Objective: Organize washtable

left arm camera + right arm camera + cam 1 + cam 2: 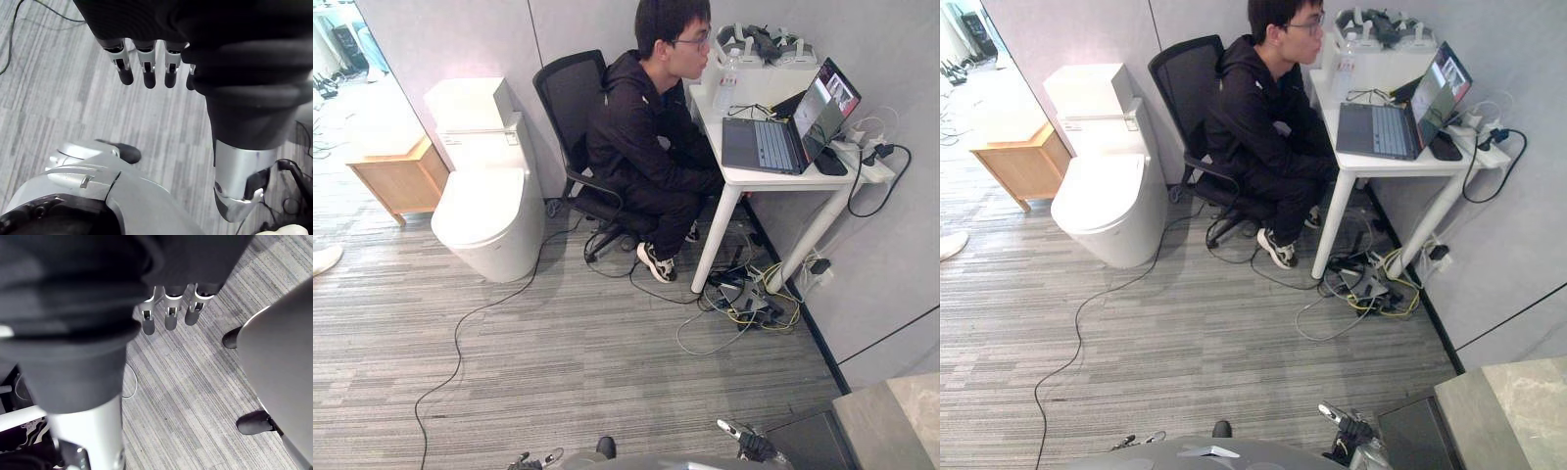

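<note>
A corner of a grey stone washtable top (897, 421) shows at the lower right, with a dark cabinet side (1412, 433) below it. My left hand (145, 63) hangs over the striped carpet, fingers straight, holding nothing. My right hand (168, 313) also hangs above the carpet with straight fingers and nothing in it. In the eye views both hands sit low at the bottom edge, the right hand (749, 446) just left of the washtable and the left hand (532, 459) further left.
A white toilet (489, 206) and a wooden cabinet (396, 176) stand at the far left. A person (646, 137) sits on a black office chair at a white desk (744, 179) with a laptop (788, 127). Cables (749, 299) lie tangled under the desk.
</note>
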